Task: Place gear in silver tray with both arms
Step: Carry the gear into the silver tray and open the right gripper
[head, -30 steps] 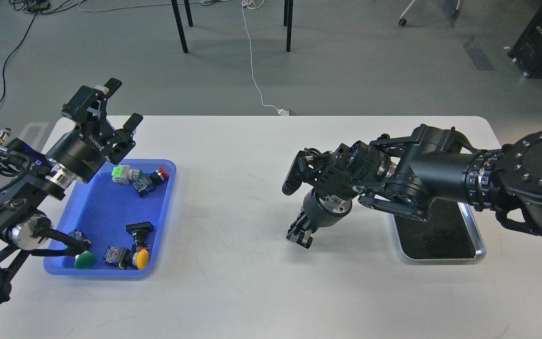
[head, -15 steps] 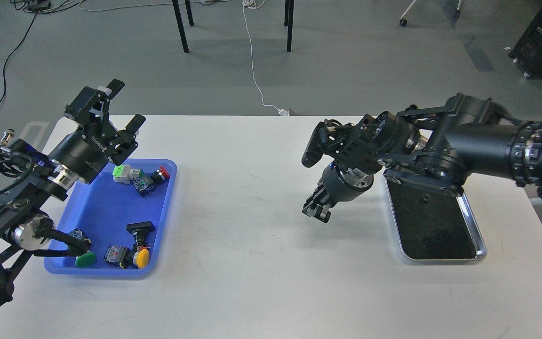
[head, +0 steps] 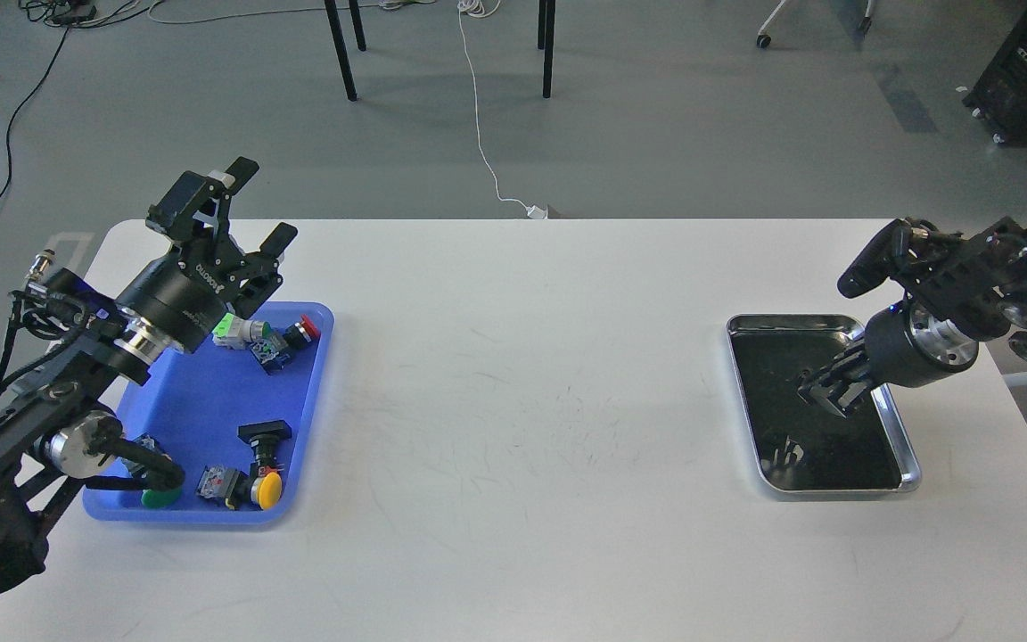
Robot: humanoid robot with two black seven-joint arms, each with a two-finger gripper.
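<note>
The silver tray (head: pixel 790 318) lies on the right of the white table, with a shiny rim and a dark reflective bottom. My right gripper (head: pixel 821 392) hangs low over the tray's middle, pointing down and left. It is dark against the dark bottom, so I cannot tell its fingers apart or whether it holds anything. A faint shape below it in the tray looks like its reflection. My left gripper (head: pixel 259 203) is open and empty, raised above the far end of the blue tray (head: pixel 201 392). No plain gear shows.
The blue tray holds several push-button parts: green and red ones (head: pixel 250 332) at the far end, a yellow-capped one (head: pixel 268 489) and a green-capped one (head: pixel 157 497) at the near end. Chair legs and cables are on the floor beyond the table.
My right arm swung from the table's middle to the right, and its gripper now hangs over the silver tray. My left gripper shifted slightly to the right, still open.
</note>
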